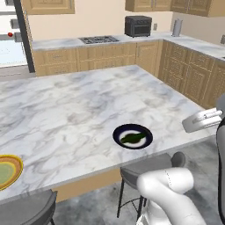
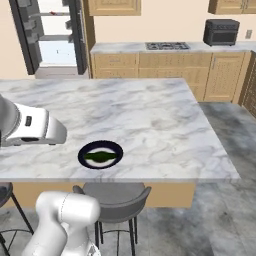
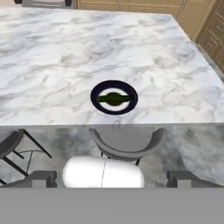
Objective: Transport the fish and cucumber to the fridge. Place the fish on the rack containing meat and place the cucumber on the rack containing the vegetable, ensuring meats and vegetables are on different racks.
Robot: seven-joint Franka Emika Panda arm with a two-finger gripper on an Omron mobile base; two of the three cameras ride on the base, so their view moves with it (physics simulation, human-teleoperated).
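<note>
A marble island worktop [image 1: 79, 105] fills the middle of the kitchen. A dark round plate [image 1: 117, 133] sits near its front edge, and a yellow-rimmed plate [image 1: 15, 169] lies at the left edge. A grey stool [image 2: 117, 200] stands below the dark plate. On the rear counter are a gas hob [image 1: 99, 39] and a black toaster oven [image 1: 138, 26].

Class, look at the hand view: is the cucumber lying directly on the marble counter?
No. The cucumber lies on a dark plate.
</note>
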